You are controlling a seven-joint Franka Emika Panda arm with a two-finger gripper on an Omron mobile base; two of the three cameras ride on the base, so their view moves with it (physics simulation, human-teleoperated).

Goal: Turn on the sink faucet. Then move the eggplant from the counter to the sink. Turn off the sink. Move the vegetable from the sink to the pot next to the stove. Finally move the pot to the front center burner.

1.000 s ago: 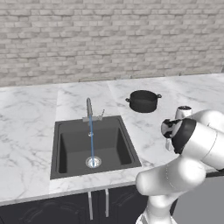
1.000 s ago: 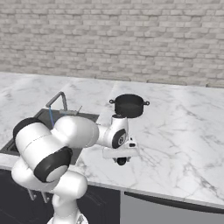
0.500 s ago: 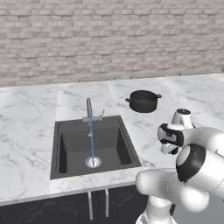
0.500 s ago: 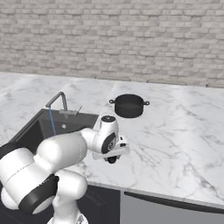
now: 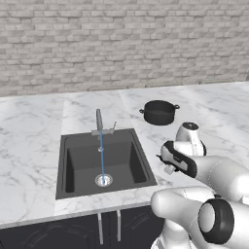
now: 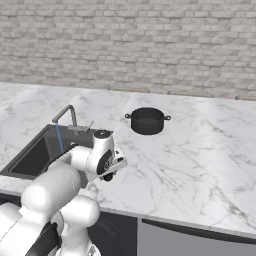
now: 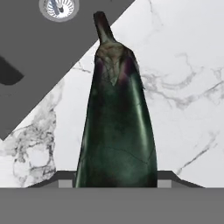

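The dark, glossy, near-black elongated eggplant [image 7: 117, 127] fills the hand view, stem pointing toward the dark grey recessed sink [image 7: 39, 57] and its round silver drain [image 7: 59, 7], over white grey-veined marble counter [image 7: 183, 87]. It sits between the two-finger gripper [image 5: 168, 168], which looks pinched on its thick end, just beside the basin's right rim. Water runs from the slim grey metal faucet [image 5: 99, 119]. The smooth, tapering skin could slip from the grip, dropping it on the counter short of the sink.
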